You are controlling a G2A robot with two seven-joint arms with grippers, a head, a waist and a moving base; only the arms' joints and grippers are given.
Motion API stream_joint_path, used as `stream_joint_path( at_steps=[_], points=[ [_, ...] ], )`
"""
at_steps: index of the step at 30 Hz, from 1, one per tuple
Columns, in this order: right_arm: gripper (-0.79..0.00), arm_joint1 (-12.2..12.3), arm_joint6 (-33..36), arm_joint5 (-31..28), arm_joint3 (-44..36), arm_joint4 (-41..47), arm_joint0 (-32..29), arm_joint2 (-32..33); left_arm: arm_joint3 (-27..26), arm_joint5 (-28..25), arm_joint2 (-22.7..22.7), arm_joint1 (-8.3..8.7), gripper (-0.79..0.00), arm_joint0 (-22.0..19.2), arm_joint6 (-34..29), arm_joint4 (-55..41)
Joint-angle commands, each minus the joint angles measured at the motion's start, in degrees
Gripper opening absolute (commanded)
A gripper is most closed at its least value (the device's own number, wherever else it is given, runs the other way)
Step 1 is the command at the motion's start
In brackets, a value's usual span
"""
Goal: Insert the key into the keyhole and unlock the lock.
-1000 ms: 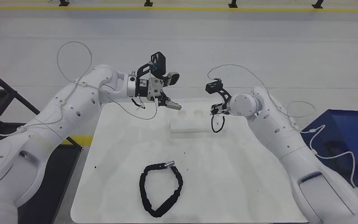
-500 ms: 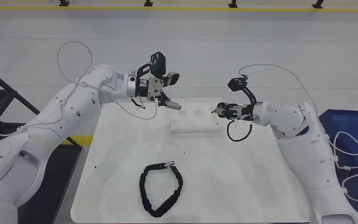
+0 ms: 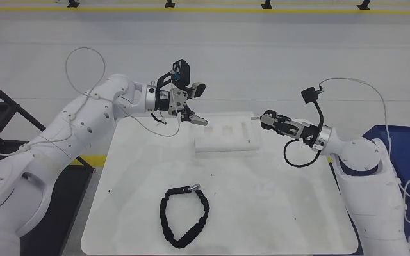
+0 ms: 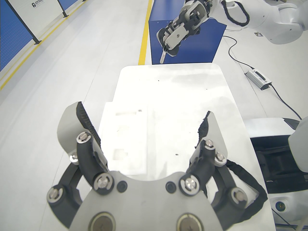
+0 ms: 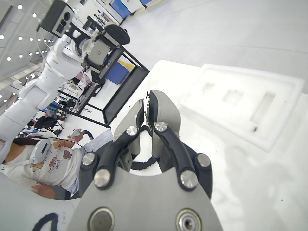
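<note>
One key pinched, one lock lying loose

From where I stand, the right gripper (image 3: 264, 120) is clenched on the key (image 4: 163, 57). It grips the head, and the blade pokes out past the fingertips. It hangs in the air over the far side of the table (image 3: 288, 211), just beside one end of the tray (image 3: 224, 148). The left gripper (image 3: 195, 120) hangs over the tray's other end, jaws spread wide with nothing between them.

The lock (image 3: 184, 216) lies near the front of the table, well apart from both grippers. It is a black sleeved chain curled into a loop, with a silvery end piece on the side farthest from the robot. I can't make out the keyhole from here.

The key looks thin, stiff and light, and bare metal like that is probably slick. A pinch on the flat head seems the right hold, since turning needs some twist, though it could swivel between the pads if pushed off-line. The lock I'd judge heavier and floppy, so the chain would sag and may skate on the smooth table. The end piece looks like the only rigid part, so the free jaws would do best to close across it, bracing it against the key's push and twist. If the chain is grabbed instead, the body will likely swing.

As things lie, no part of the lock is between either pair of jaws. The blade points across toward the left gripper, not down at the lock
</note>
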Motion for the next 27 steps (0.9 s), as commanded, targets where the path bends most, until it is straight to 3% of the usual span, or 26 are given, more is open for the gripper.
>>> stream_joint_path(
  at_steps=[1, 12, 17, 27],
  points=[
    [-0.785, -0.08, -1.47, -2.58, -0.07, 2.83, -0.46, 0.14, 0.0, 0.0, 0.0, 0.0, 0.0, 0.0, -0.01, -0.01],
    [-0.785, -0.08, -1.46, -3.54, 0.18, 3.63, -0.63, 0.08, 0.0, 0.0, 0.0, 0.0, 0.0, 0.0, -0.01, -0.01],
    [-0.785, -0.08, -1.46, -3.54, 0.18, 3.63, -0.63, 0.08, 0.47, 0.9, -0.72, 0.3, 0.0, 3.11, -2.4, -2.62],
    [-0.785, -0.08, -1.46, -3.54, 0.18, 3.63, -0.63, 0.08, -0.19, 0.0, -2.69, 3.51, 0.0, 10.2, -7.38, -6.2]
  ],
)
